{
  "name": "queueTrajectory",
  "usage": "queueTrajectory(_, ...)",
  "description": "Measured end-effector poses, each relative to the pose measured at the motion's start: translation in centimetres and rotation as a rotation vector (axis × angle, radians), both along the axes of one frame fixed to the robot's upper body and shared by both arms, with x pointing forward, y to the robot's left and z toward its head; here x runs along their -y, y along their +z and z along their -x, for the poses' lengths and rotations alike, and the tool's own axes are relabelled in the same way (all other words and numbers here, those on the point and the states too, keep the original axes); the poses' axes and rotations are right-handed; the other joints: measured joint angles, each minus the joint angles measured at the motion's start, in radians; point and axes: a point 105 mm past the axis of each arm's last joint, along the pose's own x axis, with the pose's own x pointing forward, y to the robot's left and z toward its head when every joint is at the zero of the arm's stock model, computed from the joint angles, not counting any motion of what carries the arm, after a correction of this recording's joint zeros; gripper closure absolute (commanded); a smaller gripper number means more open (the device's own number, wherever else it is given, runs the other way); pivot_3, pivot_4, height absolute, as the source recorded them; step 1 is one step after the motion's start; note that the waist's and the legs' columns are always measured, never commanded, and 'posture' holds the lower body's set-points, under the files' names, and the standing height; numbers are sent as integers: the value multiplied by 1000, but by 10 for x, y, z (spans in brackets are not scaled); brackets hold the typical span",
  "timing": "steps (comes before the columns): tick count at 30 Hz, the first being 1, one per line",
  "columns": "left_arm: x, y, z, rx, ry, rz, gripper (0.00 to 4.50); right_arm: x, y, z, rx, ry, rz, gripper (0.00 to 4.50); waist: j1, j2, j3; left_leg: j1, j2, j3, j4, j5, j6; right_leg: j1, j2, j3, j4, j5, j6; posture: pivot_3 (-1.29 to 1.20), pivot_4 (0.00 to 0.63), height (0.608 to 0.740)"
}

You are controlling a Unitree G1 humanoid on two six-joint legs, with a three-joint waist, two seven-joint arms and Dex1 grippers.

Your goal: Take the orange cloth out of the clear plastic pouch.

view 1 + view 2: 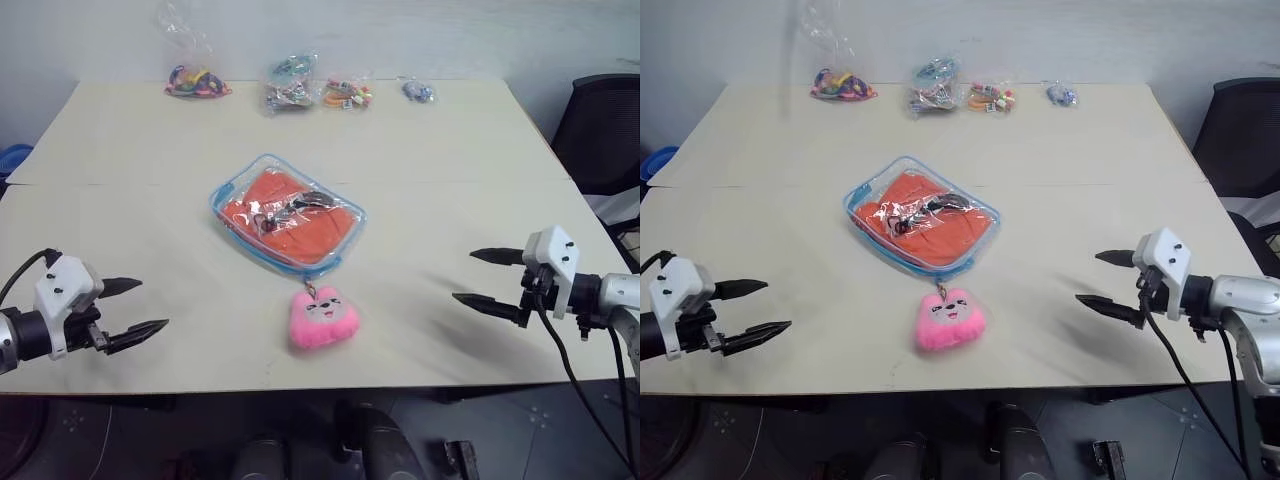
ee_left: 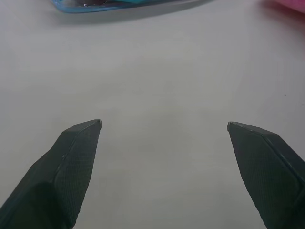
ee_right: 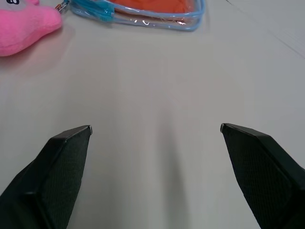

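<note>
Pouch (image 1: 287, 225) flat mid-table (image 1: 450, 170), cloth (image 1: 290, 212) inside, charm (image 1: 322, 319) at its 6 o'clock. Left tool (image 1: 135, 307) at 8, right tool (image 1: 485, 278) at 4; both apart, empty.

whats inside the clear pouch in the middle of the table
The clear plastic pouch holds the orange cloth, which takes up most of it. Glare and creases in the plastic hide whether anything else lies under the cloth.

four small clear bags of trinkets (image 1: 290, 85) line the table's (image 1: 120, 150) far edge; a black chair (image 1: 605, 130) stands beside it.
</note>
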Motion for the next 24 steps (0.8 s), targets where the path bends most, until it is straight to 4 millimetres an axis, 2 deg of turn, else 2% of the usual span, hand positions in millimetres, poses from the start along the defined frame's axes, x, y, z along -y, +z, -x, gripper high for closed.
queueTrajectory(8, 4, -3, -3, -3, 4, 39, 8, -2, 4, -1, 7, -8, -15, 0, 0, 0, 0, 0, 0, 0, 0, 0, 0, 0, 0, 0, 1, 0, 0, 0, 150, 740)
queueTrajectory(12, 14, 11, -20, 60, 23, 124, 8, -13, 8, -2, 46, -5, -34, 0, 3, 0, 0, 0, -1, 0, 0, 1, -1, 1, 0, 0, 2, 0, -1, 0, 150, 740)
queueTrajectory(14, 31, 31, -37, 115, 13, 233, 8, -32, 16, 0, 73, 19, -86, 0, 10, 0, 0, 0, -1, -2, 1, 3, -2, 1, 0, 0, 3, 1, -1, 0, 150, 740)
queueTrajectory(17, 56, 51, -57, 151, -30, 278, 8, -55, 28, 6, 101, 60, -145, 0, 13, 0, 0, 1, -1, -1, 1, 3, -4, 1, -1, 0, 4, 1, -1, 0, 150, 740)
queueTrajectory(19, 78, 63, -79, 160, -67, 302, 8, -78, 34, 11, 116, 96, -187, 0, 17, 0, 0, 1, -2, -2, 2, 4, -5, 2, 0, 0, 4, 2, -2, 0, 150, 740)
queueTrajectory(23, 108, 71, -112, 154, -113, 281, 8, -103, 38, 14, 125, 120, -216, 0, 20, -1, -1, 1, -2, -1, 3, 7, -5, 2, 1, 0, 4, 2, -2, 0, 150, 740)
queueTrajectory(24, 119, 73, -127, 148, -120, 256, 8, -109, 39, 12, 131, 106, -227, 0, 21, -1, -1, 1, -2, -1, 4, 7, -6, 2, 1, 0, 5, 2, -2, 0, 150, 740)
